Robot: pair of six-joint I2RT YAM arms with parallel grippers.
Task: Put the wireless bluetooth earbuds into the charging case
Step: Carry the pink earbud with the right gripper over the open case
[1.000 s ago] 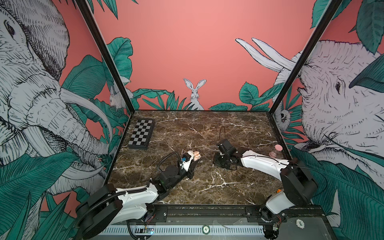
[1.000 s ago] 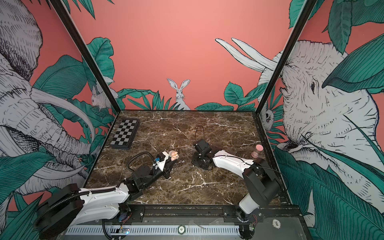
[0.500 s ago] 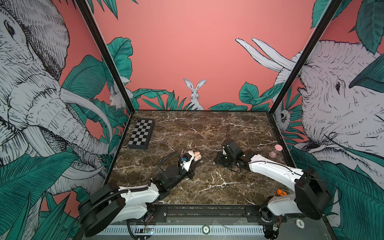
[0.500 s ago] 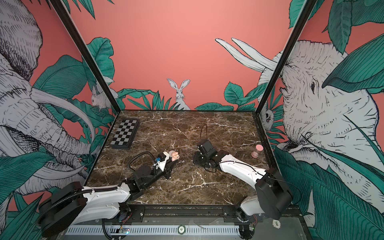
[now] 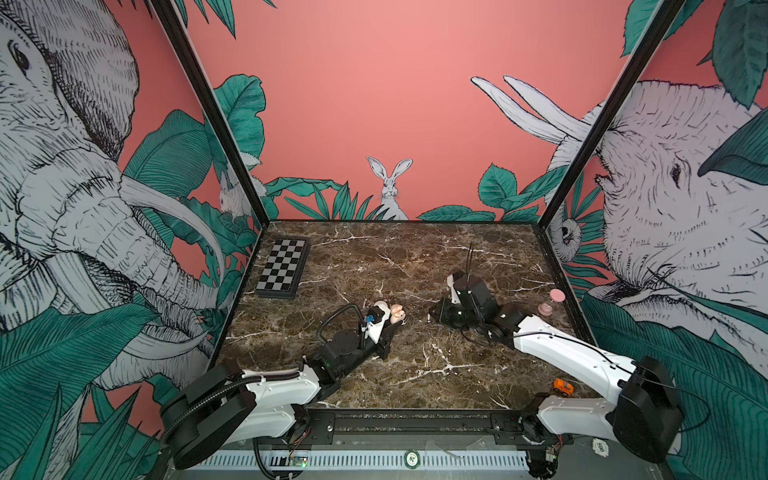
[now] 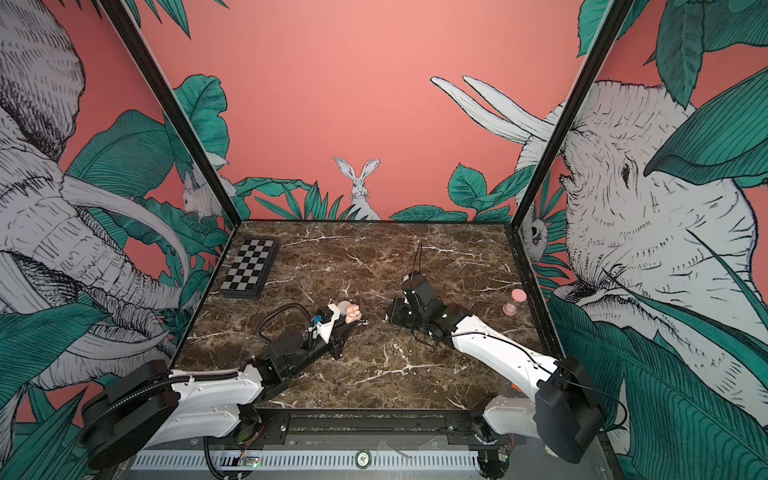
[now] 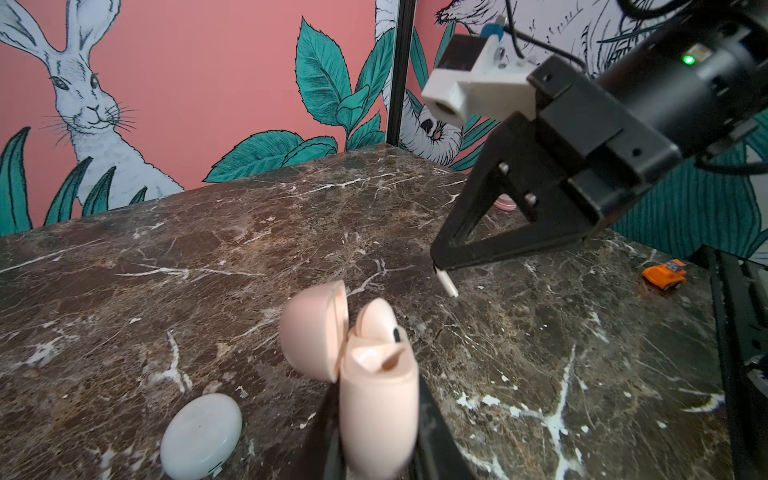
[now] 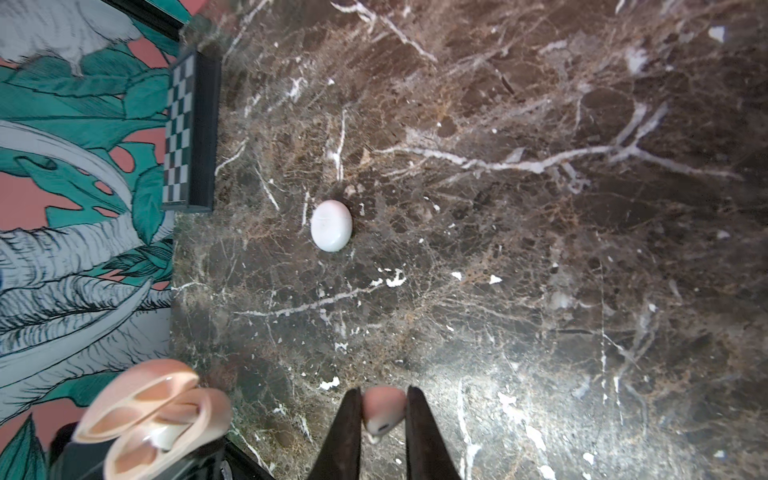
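Right wrist view: right jaws pinch an earbud [image 8: 383, 409]; left jaws clamp the open case [image 8: 158, 415]. Held by its bulb, it may twist and miss the socket.

We're looking at a dark brown marble tabletop [image 5: 374, 257], white veins running through it. Salmon-pink walls [image 5: 374, 104] are boxing it in, showing a rabbit [image 5: 390, 187], elephants [image 5: 75, 187], green leaves [image 5: 245, 108]. Black corner posts [image 5: 210, 112] are framing them.
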